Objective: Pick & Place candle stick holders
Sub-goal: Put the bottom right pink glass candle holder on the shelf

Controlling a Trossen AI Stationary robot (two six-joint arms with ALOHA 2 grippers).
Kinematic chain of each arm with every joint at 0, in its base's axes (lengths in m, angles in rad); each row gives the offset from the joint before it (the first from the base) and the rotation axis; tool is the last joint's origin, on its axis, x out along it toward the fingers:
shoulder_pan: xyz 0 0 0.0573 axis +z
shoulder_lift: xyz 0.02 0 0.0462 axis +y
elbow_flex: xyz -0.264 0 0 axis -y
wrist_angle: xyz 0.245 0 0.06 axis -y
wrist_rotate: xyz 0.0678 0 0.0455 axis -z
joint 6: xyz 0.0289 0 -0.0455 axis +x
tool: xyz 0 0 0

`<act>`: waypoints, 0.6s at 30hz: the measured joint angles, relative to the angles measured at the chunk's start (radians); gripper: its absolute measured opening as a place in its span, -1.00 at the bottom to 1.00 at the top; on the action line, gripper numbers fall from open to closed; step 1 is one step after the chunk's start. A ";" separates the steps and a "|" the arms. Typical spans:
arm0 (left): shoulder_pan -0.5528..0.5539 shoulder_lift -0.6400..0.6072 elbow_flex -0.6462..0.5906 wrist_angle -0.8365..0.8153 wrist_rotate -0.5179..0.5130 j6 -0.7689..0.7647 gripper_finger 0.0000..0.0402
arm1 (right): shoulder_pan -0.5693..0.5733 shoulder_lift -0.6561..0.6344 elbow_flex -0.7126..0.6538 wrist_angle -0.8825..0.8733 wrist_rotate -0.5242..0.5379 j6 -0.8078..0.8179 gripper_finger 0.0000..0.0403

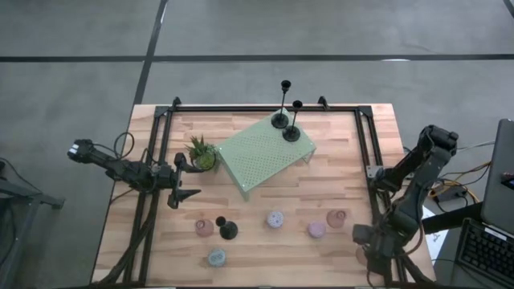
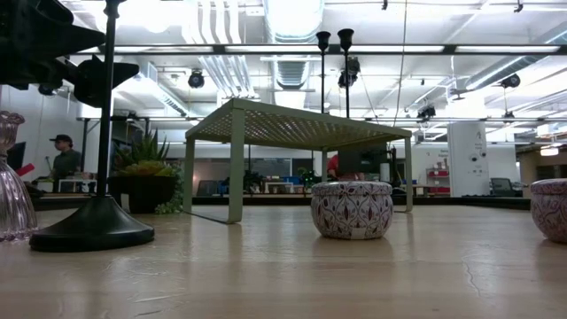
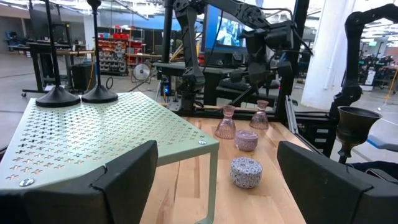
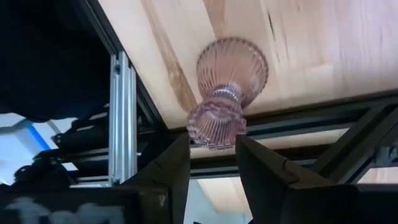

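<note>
Two black stick holders (image 1: 287, 119) stand on their round bases on the pale green perforated stand (image 1: 261, 156). A third black stick holder (image 1: 229, 230) stands on the table beside a pink glass cup (image 1: 204, 227). Round pucks (image 1: 275, 218), (image 1: 316, 230), (image 1: 216, 257) and another glass cup (image 1: 336, 217) sit along the near part of the table. A further pink glass cup (image 4: 227, 93) stands on its foot at the table's right edge. My right gripper (image 4: 212, 155) points down over its rim, fingers closing and apart from it. My left gripper (image 1: 181, 183) waits open at the left.
A small spiky green plant (image 1: 202, 154) stands by the stand's left corner. A black metal frame (image 1: 365, 152) runs along the table's edges; its rail (image 4: 121, 112) lies right beside the glass cup under my right gripper. Bare wood lies between the pucks and the stand.
</note>
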 joint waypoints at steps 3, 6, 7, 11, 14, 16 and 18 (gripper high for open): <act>0.000 0.000 0.000 0.000 0.000 0.000 0.67 | 0.010 0.017 0.000 -0.005 -0.002 0.003 -0.44; 0.000 0.000 0.000 0.000 0.000 0.000 0.67 | 0.014 0.032 0.000 -0.036 0.000 -0.001 -0.47; 0.000 0.000 0.000 0.000 0.000 0.000 0.67 | 0.015 0.040 0.000 -0.041 0.000 -0.002 -0.48; 0.000 0.000 0.000 0.000 0.000 0.000 0.67 | 0.017 0.066 0.000 -0.045 0.000 -0.017 -0.53; 0.000 0.000 0.000 0.000 0.000 0.000 0.67 | 0.017 0.088 0.000 -0.045 0.001 -0.043 -0.56; 0.000 0.000 0.000 0.000 0.000 0.000 0.67 | 0.017 0.101 0.000 -0.045 0.001 -0.060 -0.59; 0.000 0.000 0.000 0.000 0.000 0.000 0.67 | 0.017 0.115 0.000 -0.045 0.001 -0.064 -0.61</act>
